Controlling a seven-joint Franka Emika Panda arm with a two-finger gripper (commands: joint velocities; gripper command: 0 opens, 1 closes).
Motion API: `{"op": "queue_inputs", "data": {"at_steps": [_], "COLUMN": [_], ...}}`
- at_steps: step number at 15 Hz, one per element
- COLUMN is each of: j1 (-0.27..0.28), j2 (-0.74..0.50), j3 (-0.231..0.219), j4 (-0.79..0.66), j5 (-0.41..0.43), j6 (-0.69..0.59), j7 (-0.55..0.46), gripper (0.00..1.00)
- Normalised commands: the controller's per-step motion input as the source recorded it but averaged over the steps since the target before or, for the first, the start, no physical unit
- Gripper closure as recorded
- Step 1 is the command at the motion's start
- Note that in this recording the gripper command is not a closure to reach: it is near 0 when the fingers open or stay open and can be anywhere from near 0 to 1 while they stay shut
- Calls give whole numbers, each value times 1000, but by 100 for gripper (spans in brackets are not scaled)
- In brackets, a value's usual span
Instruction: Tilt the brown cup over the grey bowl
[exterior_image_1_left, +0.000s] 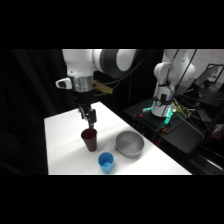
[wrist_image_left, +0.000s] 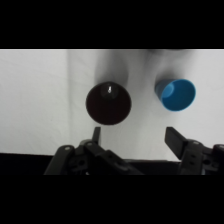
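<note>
The brown cup (exterior_image_1_left: 90, 139) stands upright on the white table (exterior_image_1_left: 62, 145), near the middle of the surface, with its open rim facing up. In the wrist view the brown cup (wrist_image_left: 108, 104) is seen from directly above as a dark round opening with a small bright spot near its upper part.

The grey bowl (exterior_image_1_left: 130, 143) sits on the table beside the brown cup, toward the second arm's side, and is apart from it. The bowl is upright and its inside shows as a smooth grey surface. It does not appear in the wrist view.

The gripper (exterior_image_1_left: 89, 119) hangs from above, directly over the brown cup, with its tips well above the rim. In the wrist view the gripper (wrist_image_left: 132, 136) has its two fingers (wrist_image_left: 175, 140) spread wide apart, released, with nothing between them. Both fingers hang well above the cup's rim. There is no contact between finger and rim.

A blue cup (exterior_image_1_left: 105, 162) stands upright on the table near the front edge, just in front of the gap between the brown cup and the bowl. In the wrist view the blue cup (wrist_image_left: 176, 94) lies beside the brown cup, apart from it.

A second robot arm stands beyond the table at the upper right.
</note>
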Motion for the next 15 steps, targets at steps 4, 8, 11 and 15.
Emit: {"op": "queue_inputs", "data": {"at_steps": [4,8,11,15], "j1": [-10,32,36,12], "j2": [238,165,146,128], "j3": [5,12,17,7], "j4": [223,98,12,-18], "j5": [107,112,136,141], "j6": [181,155,180,190], "j7": [100,120,97,62], "gripper": [0,0,0,0]}}
